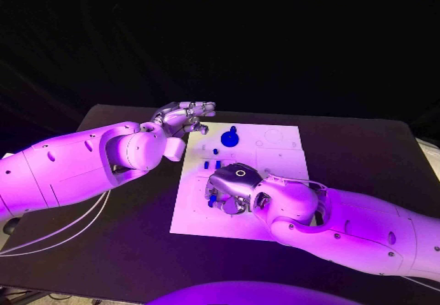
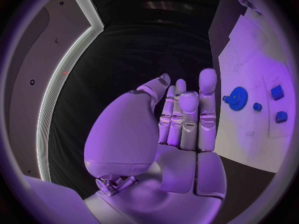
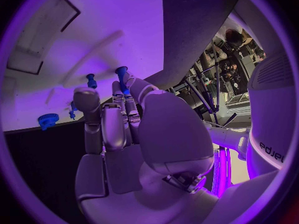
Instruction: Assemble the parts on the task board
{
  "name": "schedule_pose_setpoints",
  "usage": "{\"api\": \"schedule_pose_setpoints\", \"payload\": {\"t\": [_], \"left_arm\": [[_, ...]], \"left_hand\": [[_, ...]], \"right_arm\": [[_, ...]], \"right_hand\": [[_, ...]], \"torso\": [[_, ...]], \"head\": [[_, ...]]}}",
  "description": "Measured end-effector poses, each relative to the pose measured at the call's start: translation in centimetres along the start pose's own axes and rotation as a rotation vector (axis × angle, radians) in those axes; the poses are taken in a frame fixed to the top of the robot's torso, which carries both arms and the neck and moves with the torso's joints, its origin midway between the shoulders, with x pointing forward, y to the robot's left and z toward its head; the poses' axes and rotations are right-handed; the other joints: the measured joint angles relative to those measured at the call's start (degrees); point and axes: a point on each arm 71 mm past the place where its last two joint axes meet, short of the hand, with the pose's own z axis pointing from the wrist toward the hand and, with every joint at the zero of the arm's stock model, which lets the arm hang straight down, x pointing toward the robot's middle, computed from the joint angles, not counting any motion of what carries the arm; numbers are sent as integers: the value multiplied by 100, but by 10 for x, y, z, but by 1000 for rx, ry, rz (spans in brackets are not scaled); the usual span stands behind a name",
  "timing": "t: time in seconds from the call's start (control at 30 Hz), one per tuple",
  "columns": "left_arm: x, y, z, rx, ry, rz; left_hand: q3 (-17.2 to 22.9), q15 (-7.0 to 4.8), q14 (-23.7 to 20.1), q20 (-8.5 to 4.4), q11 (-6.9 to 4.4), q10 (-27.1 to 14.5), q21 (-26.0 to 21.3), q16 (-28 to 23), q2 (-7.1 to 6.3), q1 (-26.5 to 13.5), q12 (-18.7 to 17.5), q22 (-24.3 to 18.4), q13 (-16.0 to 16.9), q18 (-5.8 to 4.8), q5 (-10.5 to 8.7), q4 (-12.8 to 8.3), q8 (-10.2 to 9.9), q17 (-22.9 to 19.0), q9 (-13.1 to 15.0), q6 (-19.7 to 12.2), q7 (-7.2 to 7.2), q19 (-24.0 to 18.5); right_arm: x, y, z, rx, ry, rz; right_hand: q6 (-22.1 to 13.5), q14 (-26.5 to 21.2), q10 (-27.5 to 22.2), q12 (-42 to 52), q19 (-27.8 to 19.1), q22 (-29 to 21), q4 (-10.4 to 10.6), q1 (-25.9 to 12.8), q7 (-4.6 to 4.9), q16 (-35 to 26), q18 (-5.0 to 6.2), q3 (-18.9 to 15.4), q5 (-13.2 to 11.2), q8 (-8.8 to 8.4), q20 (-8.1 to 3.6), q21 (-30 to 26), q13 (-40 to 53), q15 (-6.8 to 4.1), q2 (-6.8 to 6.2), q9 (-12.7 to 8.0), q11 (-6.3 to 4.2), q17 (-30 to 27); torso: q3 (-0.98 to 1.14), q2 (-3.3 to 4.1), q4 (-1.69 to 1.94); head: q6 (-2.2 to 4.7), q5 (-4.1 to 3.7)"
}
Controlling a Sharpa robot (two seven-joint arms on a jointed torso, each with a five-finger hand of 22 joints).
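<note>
A: Where are the hands?
B: Above the task board [image 1: 275, 210], the right hand [image 1: 234, 187] pinches a blue part [image 3: 122, 74]; the left hand [image 1: 184, 117], fingers close together, hovers beside the board's far corner, near a blue gear [image 1: 229, 136].

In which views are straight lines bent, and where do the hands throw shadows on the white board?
Both wrist views bend straight lines: the task board edges curve. In the right wrist view, long finger shadows of the right hand cross the board by a blue peg. In the head view, the board is shaded under that hand.
</note>
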Motion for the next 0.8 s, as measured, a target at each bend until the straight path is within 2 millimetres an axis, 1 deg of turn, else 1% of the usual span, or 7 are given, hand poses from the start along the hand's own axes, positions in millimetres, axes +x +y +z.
{"api": "schedule_pose_setpoints", "payload": {"t": [0.17, 0.27, 0.33, 0.5, 0.57, 0.73, 0.8], "left_arm": [[0, 0, 0, -1, 1, 0], [0, 0, 0, -1, 1, 0], [0, 0, 0, -1, 0, 0], [0, 0, 0, -3, 1, 0], [0, 0, 0, -3, 1, 0], [0, 0, 0, -6, 2, 0], [0, 0, 0, -6, 2, 0]], "left_hand": [[0, 0, 0, 0, 21, -21, -22, 0, 0, 0, 30, -13, 5, 0, 0, 0, 0, -17, 0, 0, 0, 0], [0, 0, 0, 0, 21, -21, -22, 0, 0, 0, 30, -13, 5, 0, 0, 0, 0, -17, 0, 0, 0, 0], [0, 0, 0, 0, 21, -21, -22, 0, 0, 0, 30, -13, 5, 0, 0, 0, 0, -17, 0, 0, 0, 0], [0, 0, 0, 0, 21, -21, -22, 0, 0, 0, 30, -13, 4, 0, 0, 0, 0, -16, 0, 0, 0, 0], [0, 0, 0, 0, 21, -21, -22, 0, 0, 0, 30, -13, 4, 0, 0, 0, 0, -16, 0, 0, 0, 0], [0, 0, 0, 0, 21, -21, -22, 0, 0, 0, 30, -13, 4, 0, 0, 0, 0, -16, 0, 0, 0, 0], [-16, 0, 0, 0, 21, -21, -45, 0, 0, 0, 30, -22, 4, 0, 0, -16, 0, -22, 0, 0, 0, 0]], "right_arm": [[0, 3, 3, -1, 18, -19], [0, 3, 3, 0, 23, -25], [3, 2, 3, 4, 31, -26], [9, -1, 2, 15, 40, -21], [8, -1, 1, 16, 30, -17], [6, -2, -3, 17, -14, 3], [4, -3, -6, 15, -43, 18]], "right_hand": [[-19, 0, 0, -51, -37, -46, 1, -38, 2, 27, 0, 0, 0, 23, -10, -46, -2, 0, -34, 0, 0, 5], [-191, 11, -54, -180, -95, -130, 60, -192, 105, 45, 0, -10, 5, -84, 31, -104, 0, 15, -122, -39, -1, 25], [-454, 9, -259, -276, -142, -184, 111, -328, 158, 45, 0, -35, 16, -160, 78, -133, -11, 96, -197, -109, 70, -13], [-1067, -1, -721, -431, -236, -379, 121, -502, 172, -85, -1, -247, 16, -178, 172, -279, -12, 144, -426, -156, 163, -204], [-1228, 12, -919, -431, -321, -537, 132, -494, 154, -143, -1, -363, 16, -178, 175, -386, -12, 157, -477, -156, 194, -296], [-1320, 0, -1138, -393, -400, -742, 163, -478, 133, -244, 0, -642, 37, -177, 194, -521, 9, 187, -504, -131, 235, -446], [-1296, 0, -1146, -321, -400, -743, 184, -476, 158, -244, 0, -693, 69, -177, 193, -521, 17, 187, -502, -120, 227, -459]], "torso": [[0, -1, 4], [0, -1, 4], [0, -1, 4], [0, 1, 2], [0, 1, 1], [4, 1, 0], [6, 1, -1]], "head": [[-12, 5], [-16, 18], [-19, 21], [-21, 30], [-21, 31], [-15, 32], [-10, 32]]}}
